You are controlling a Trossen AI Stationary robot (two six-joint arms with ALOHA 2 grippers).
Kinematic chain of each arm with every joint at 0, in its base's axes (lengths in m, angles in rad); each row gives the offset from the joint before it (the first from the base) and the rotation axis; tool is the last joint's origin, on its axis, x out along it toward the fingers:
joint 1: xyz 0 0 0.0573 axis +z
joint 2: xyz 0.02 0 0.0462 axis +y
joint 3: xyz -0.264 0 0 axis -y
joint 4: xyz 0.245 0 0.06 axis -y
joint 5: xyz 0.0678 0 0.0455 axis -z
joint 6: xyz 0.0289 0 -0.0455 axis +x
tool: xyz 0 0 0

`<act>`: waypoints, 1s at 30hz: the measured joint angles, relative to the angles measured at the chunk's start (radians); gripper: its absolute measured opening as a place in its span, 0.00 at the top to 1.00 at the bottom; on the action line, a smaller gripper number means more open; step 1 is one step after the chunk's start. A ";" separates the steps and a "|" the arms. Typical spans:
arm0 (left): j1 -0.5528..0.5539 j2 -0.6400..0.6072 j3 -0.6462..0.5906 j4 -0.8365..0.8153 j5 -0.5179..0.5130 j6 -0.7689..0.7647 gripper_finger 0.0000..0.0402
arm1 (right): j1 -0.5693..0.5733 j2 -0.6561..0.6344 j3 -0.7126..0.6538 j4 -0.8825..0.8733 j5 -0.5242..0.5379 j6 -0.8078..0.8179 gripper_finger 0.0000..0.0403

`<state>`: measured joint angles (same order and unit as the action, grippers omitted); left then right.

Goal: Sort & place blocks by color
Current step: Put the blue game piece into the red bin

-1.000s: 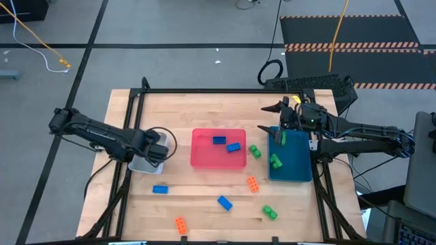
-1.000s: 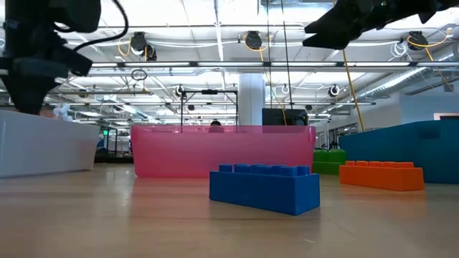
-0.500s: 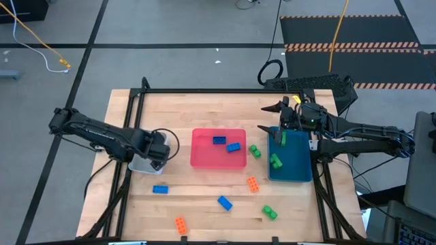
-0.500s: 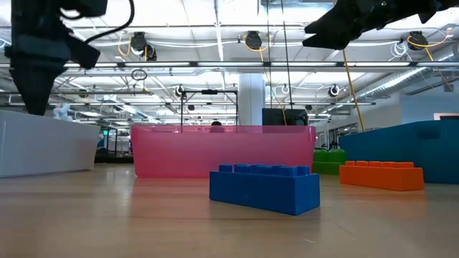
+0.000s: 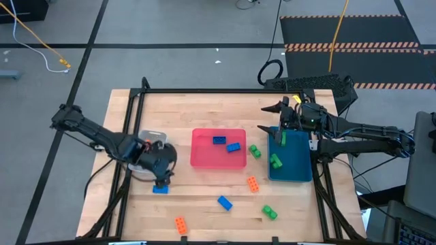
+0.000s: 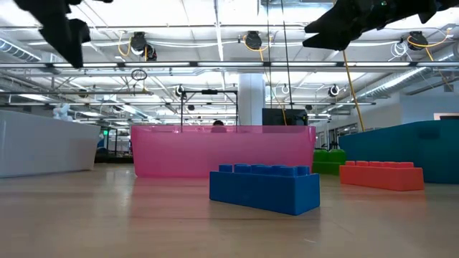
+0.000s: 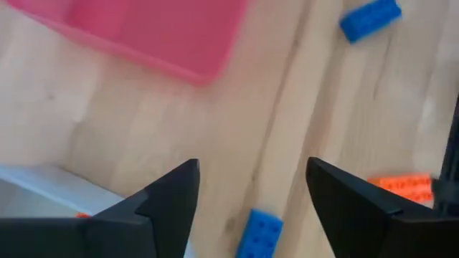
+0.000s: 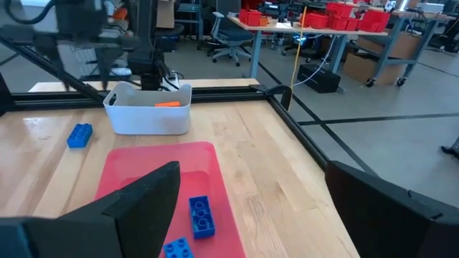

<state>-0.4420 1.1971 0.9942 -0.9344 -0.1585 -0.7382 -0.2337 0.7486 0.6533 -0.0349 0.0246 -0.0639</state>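
Three trays stood across the middle of the table: a grey tray (image 5: 151,138) on the left, a pink tray (image 5: 204,160) in the centre, a teal tray (image 5: 298,160) near the right edge. Bare wood lay open along the far side, and between the grey and pink trays.

Left gripper (image 5: 161,178) hung over the near-left wood, high above a blue block (image 5: 160,189). Its fingers (image 7: 168,197) were partly open and held nothing; in the left wrist view the blue block sat between them, w/ no contact visible.

Right gripper (image 5: 272,117) waited at the far corner of the teal tray, fingers apart, empty.

Other blocks: two blue ones (image 5: 227,143) in the pink tray, two green (image 5: 276,161) in the teal tray, one orange (image 8: 168,103) in the grey tray. Loose on the wood were a green block (image 5: 255,151) between the pink and teal trays, an orange block (image 5: 253,184), a blue one (image 5: 224,202), a green one (image 5: 270,213) and an orange one (image 5: 180,224) near the front edge.
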 joint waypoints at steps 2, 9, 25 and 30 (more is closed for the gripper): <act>-0.042 0.036 -0.012 0.000 0.001 0.000 0.40 | 0.000 0.000 0.000 -0.001 0.000 0.000 0.15; -0.144 0.206 -0.037 -0.006 0.085 0.023 0.43 | 0.000 0.000 0.000 -0.005 -0.002 0.000 0.15; -0.183 0.463 -0.037 0.047 0.186 0.072 0.40 | 0.000 0.000 0.000 0.009 -0.001 -0.015 0.15; -0.183 0.521 -0.037 0.043 0.205 0.112 0.44 | 0.000 0.000 0.000 0.009 0.000 -0.009 0.15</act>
<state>-0.6254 1.7177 0.9574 -0.8918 0.0462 -0.6267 -0.2337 0.7486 0.6529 -0.0263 0.0242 -0.0727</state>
